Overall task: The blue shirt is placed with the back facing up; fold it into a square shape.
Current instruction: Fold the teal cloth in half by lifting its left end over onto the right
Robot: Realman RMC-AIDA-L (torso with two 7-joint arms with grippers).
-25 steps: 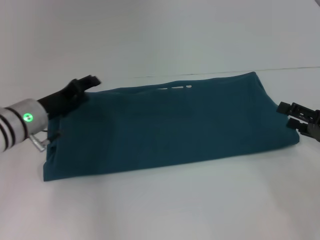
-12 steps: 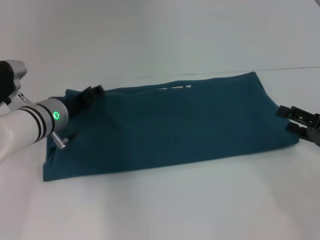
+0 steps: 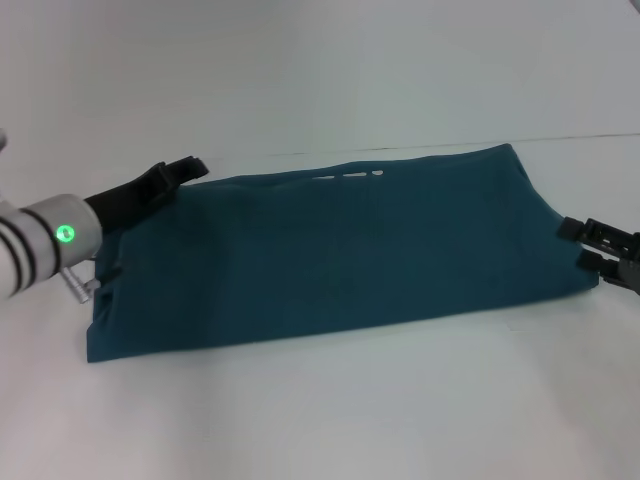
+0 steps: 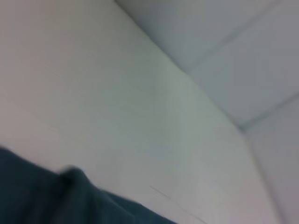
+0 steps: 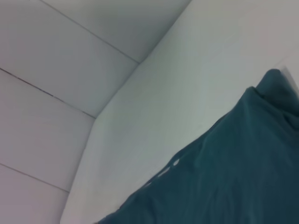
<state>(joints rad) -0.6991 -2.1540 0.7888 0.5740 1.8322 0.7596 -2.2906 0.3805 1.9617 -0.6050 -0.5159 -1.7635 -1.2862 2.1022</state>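
Shirt [image 3: 340, 255] is lying as a long band across the worktop [image 3: 320, 80], so I'm aiming the left tool [image 3: 185, 167] and the open right tool [image 3: 590, 243] at its ends, though I cannot tell the left's grip.

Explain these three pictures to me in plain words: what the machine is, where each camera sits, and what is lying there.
This is a two-armed robot. The wide picture comes from its head camera, looking down on a white table. A blue shirt, already folded into a long band, lies flat across it. The left gripper sits at the shirt's left far corner; the right gripper, fingers open, is at the shirt's right edge. Neither visibly holds cloth. The other two pictures come from cameras on each wrist and show only the shirt, table and wall.
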